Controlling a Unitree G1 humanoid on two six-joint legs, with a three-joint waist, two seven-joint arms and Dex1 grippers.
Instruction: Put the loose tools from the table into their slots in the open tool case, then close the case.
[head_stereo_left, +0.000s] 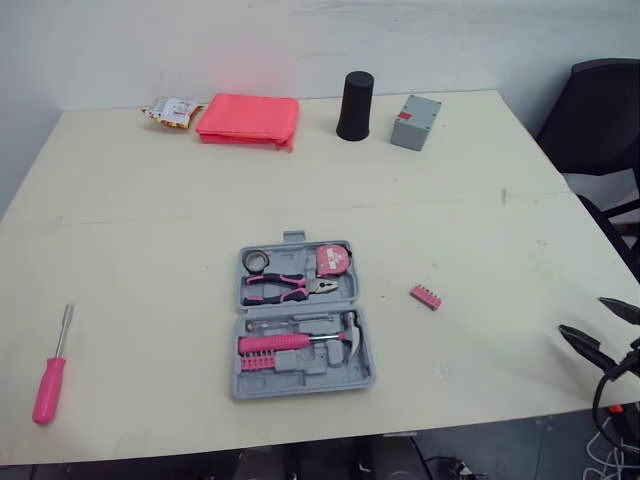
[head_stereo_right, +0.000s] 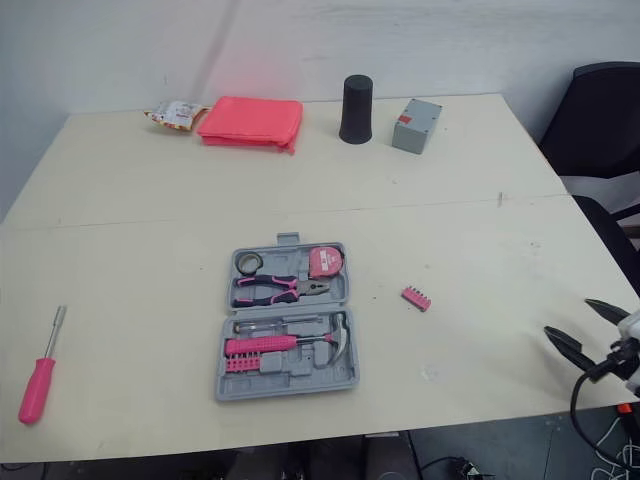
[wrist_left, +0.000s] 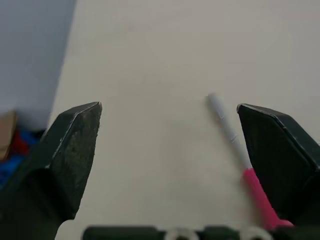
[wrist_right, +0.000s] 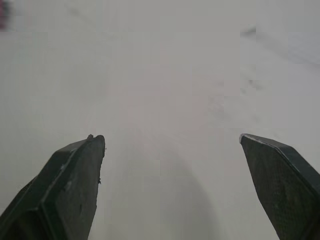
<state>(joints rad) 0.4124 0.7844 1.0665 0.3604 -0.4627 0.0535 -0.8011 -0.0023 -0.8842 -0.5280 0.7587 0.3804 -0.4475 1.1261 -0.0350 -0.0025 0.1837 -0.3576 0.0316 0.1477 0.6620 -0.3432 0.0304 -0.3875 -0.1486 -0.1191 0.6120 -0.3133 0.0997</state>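
Note:
The grey tool case (head_stereo_left: 300, 322) lies open in the middle of the table, holding pink pliers (head_stereo_left: 285, 287), a tape measure (head_stereo_left: 334, 259), a hammer (head_stereo_left: 345, 338) and a pink bit set. A pink-handled screwdriver (head_stereo_left: 50, 368) lies loose near the table's front left edge; in the left wrist view the same screwdriver (wrist_left: 240, 160) sits just ahead of my open left gripper (wrist_left: 170, 145). A small pink bit holder (head_stereo_left: 426, 296) lies loose right of the case. My right gripper (head_stereo_left: 600, 325) hovers open at the table's front right edge, apart from everything.
At the back of the table are a pink folded pouch (head_stereo_left: 248, 119), a snack packet (head_stereo_left: 170, 111), a black cup (head_stereo_left: 355, 105) and a grey box (head_stereo_left: 415, 122). A black chair (head_stereo_left: 600, 130) stands off the right side.

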